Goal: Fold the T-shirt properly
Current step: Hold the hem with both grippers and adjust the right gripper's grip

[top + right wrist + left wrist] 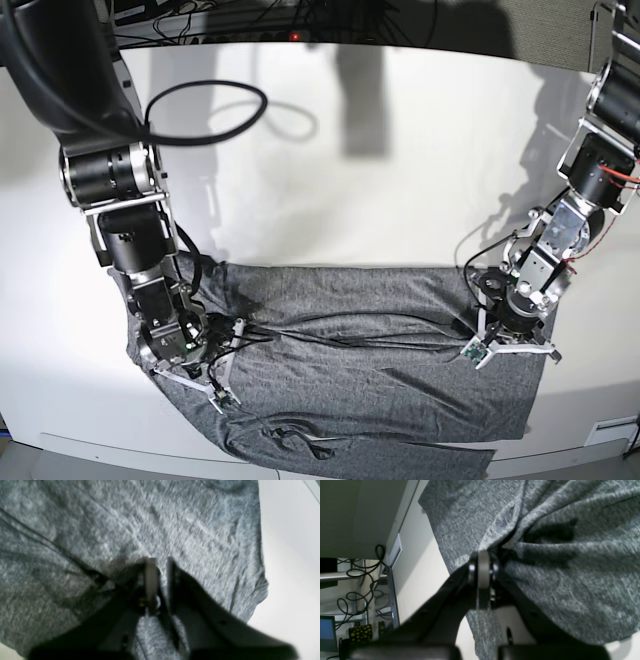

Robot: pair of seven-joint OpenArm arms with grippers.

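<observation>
While the left pincer is pinching the T-shirt (350, 340) and the right one is still closing, the risks are starting right at the fingertips. The left gripper (483, 562) is clamping down fully on a gathered ridge of grey knit, and in its wrist view the cloth is bunching into deep folds that are radiating up and away from the closed jaws; a bunch like this is probably holding more than one layer, so any lift may be dragging the underside along and spoiling the fold line. The right gripper (160, 566) is also squeezing nearly shut, with only a thin strip of fabric showing between its pads, though that view is blurring, so how much cloth it is really going to grip is hard to judge; so shallow a bite on thin, soft knit could be slipping free midway through a carry. Farther out from the pincers, the shirt is lying flat across the white table (330, 180), stretched between the two arms, with taut creases running from one gripper toward the other. If the arms are pulling apart or rising unevenly, that tension could be skewing the fold. Beyond the grippers, toward the near table edge, a rumpled sleeve (300, 440) is trailing close to the rim, and it could be sliding off or tucking under the body.
</observation>
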